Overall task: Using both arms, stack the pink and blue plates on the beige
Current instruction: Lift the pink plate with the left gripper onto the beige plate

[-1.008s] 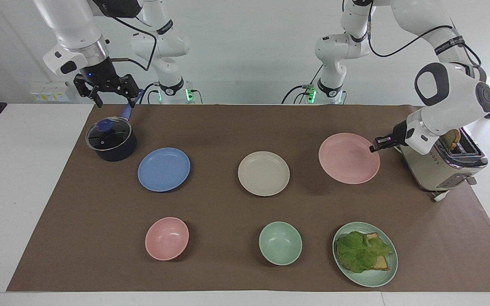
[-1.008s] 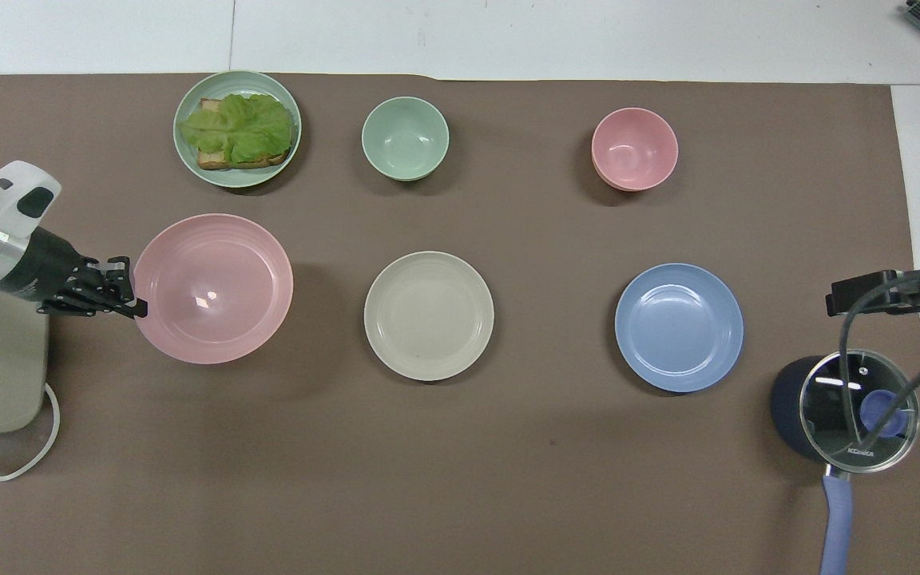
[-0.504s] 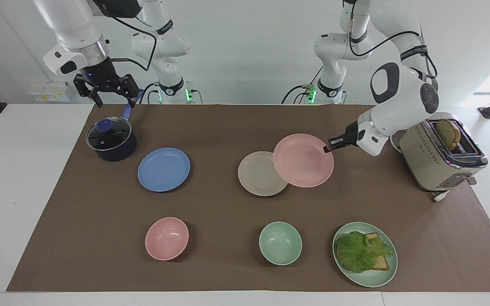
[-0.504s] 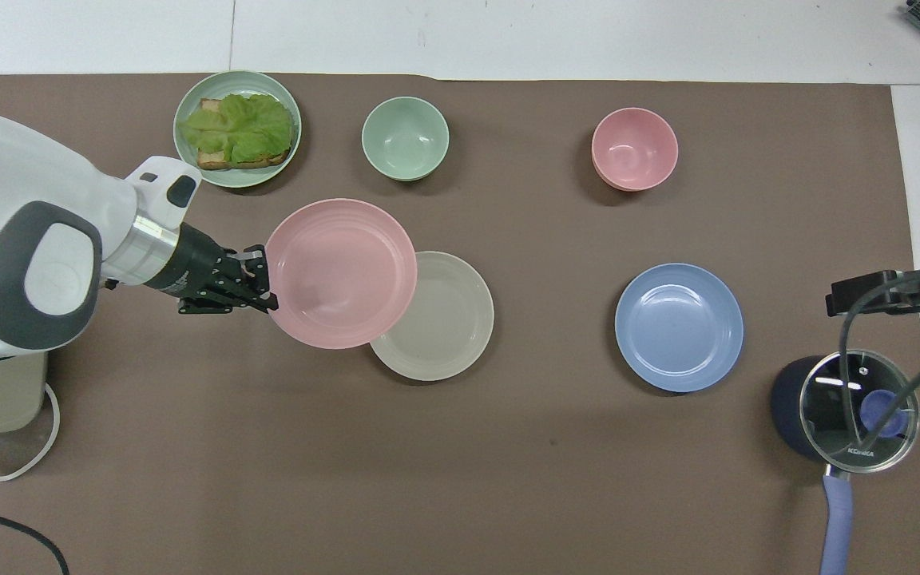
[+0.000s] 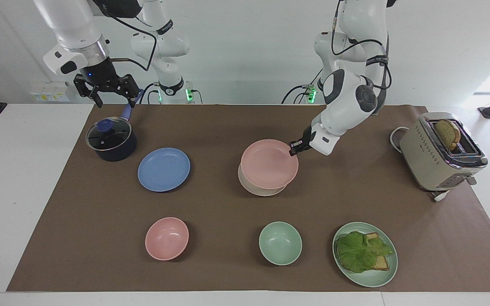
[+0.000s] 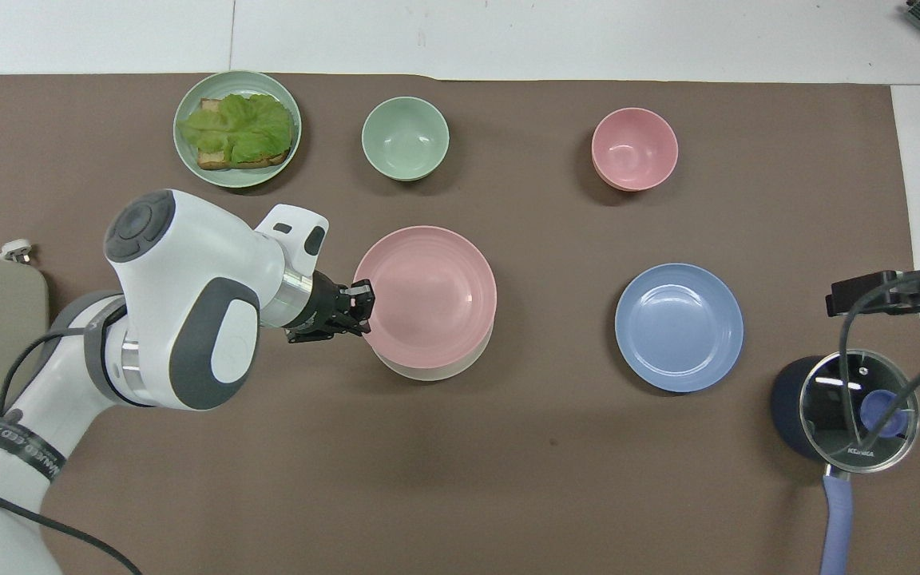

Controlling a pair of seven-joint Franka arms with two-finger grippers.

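Observation:
My left gripper [image 5: 294,148] [image 6: 364,307] is shut on the rim of the pale pink plate [image 5: 269,163] [image 6: 432,295], at the edge toward the left arm's end of the table. It holds the pink plate over the beige plate [image 5: 262,191] [image 6: 428,373], hiding all but a thin crescent of it. Whether the two plates touch I cannot tell. The blue plate [image 5: 163,169] [image 6: 679,327] lies flat on the brown mat toward the right arm's end. There my right gripper [image 5: 116,102] [image 6: 875,291] waits open and empty in the air over the pot.
A dark pot with a glass lid [image 5: 111,138] stands beside the blue plate. A pink bowl [image 5: 166,238], a green bowl [image 5: 280,243] and a green plate with lettuce and toast [image 5: 365,253] line the edge farthest from the robots. A toaster [image 5: 442,153] stands at the left arm's end.
My left arm has carried the pink plate from beside the toaster sideways to over the beige plate. The right arm has not moved.

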